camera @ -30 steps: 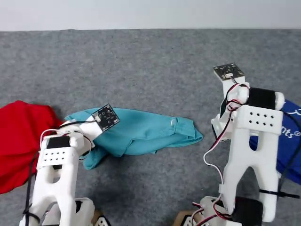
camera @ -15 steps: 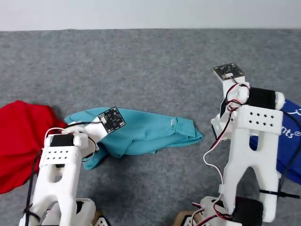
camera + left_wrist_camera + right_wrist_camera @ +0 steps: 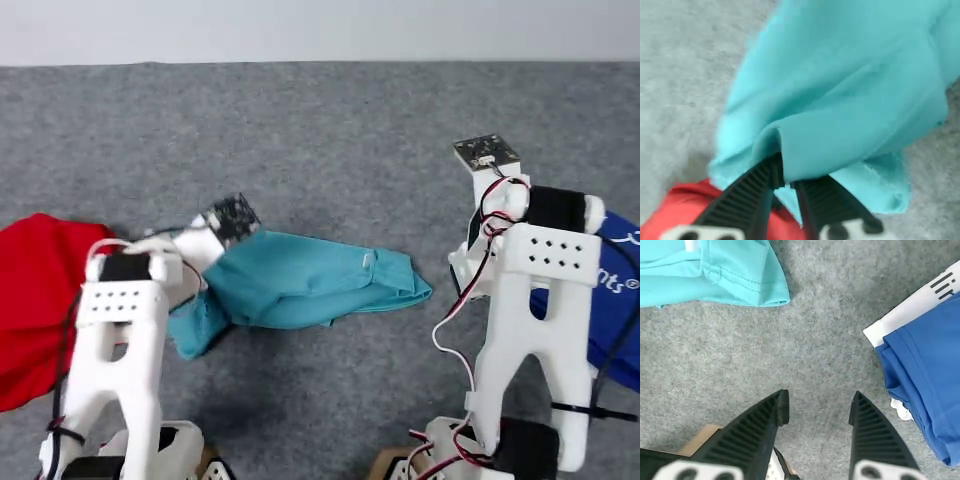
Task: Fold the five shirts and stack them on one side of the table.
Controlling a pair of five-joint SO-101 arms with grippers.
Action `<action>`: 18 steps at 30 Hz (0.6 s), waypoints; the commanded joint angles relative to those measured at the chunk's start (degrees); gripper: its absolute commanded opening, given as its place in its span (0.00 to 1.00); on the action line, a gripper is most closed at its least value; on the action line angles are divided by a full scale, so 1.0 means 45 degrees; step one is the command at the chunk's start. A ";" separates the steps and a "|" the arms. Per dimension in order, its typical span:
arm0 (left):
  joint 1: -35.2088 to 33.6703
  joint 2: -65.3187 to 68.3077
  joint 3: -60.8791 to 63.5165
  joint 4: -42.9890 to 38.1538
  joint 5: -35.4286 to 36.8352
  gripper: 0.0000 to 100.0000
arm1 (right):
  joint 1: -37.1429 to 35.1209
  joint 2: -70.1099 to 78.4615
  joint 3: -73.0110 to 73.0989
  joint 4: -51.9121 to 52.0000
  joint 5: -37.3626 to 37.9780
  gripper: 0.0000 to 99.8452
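A teal shirt lies crumpled across the middle of the grey table. My left gripper is shut on a fold of the teal shirt at its left end and holds that end up off the table. The left arm stands between the teal shirt and a red shirt. A corner of the teal shirt shows in the right wrist view. My right gripper hangs open over bare carpet, with a blue shirt beside it. The right arm stands at the right.
The red shirt lies bunched at the table's left edge, and its cloth shows under the left gripper. The blue shirt with white print lies at the right edge behind the right arm. Bare grey carpet stretches across the back.
My left gripper has lifted and drawn the left end of the teal shirt up and back, and the shirt's left part has gathered. The right arm has not moved.
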State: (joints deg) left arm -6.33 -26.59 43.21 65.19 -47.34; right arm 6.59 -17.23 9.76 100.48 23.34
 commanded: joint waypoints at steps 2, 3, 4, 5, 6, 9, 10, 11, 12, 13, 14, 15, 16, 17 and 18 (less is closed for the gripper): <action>0.0020 0.0000 -0.2725 0.1934 0.0860 0.00 | -0.0733 -0.0479 -0.0117 0.0479 -0.0117 0.20; 0.0000 0.0000 -0.3096 0.2383 0.0899 0.00 | -0.0967 -0.0459 -0.0117 0.0459 -0.0117 0.20; 0.0000 0.0000 -0.3350 0.2813 0.0918 0.00 | -0.1221 -0.0459 -0.0117 0.0440 -0.0137 0.20; 0.0000 0.0000 -0.3507 0.3184 0.0918 0.00 | -0.1495 -0.0420 -0.0117 0.0440 -0.0156 0.20; 0.0000 0.0020 -0.3546 0.3458 0.0918 0.00 | -0.1807 -0.0283 -0.0137 0.0440 -0.0156 0.20; -0.0098 0.0098 -0.3429 0.3810 0.0938 0.00 | -0.2608 0.0537 -0.0195 0.0440 -0.0488 0.20; -0.0234 0.0059 -0.3311 0.3770 0.0938 0.00 | -0.2862 0.0908 -0.0215 0.0440 -0.0645 0.20; -0.0352 0.0078 -0.3272 0.3770 0.0938 0.00 | -0.3116 0.1319 -0.0254 0.0440 -0.0742 0.20; -0.0449 0.0098 -0.3175 0.3751 0.0918 0.00 | -0.3409 0.1709 -0.0391 0.0440 -0.0762 0.20; -0.0586 0.0117 -0.3136 0.3751 0.0899 0.00 | -0.3663 0.2100 -0.0567 0.0440 -0.0762 0.20; -0.0664 0.0117 -0.2999 0.3751 0.0899 0.00 | -0.3917 0.2491 -0.0821 0.0440 -0.0762 0.21; -0.0742 0.0117 -0.2901 0.3751 0.0899 0.00 | -0.4171 0.2842 -0.1114 0.0459 -0.0781 0.23; -0.0762 0.0117 -0.2803 0.3751 0.0899 0.00 | -0.4405 0.3194 -0.1426 0.0479 -0.0801 0.24; -0.0762 0.0117 -0.2686 0.3751 0.0899 0.00 | -0.4620 0.3507 -0.1719 0.0479 -0.0977 0.26; -0.0762 0.0117 -0.2569 0.3751 0.0899 0.00 | -0.4835 0.3819 -0.1993 0.0479 -0.1192 0.27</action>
State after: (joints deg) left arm -9.49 -26.07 31.34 81.80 -43.74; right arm -12.48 -2.37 5.98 100.48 20.00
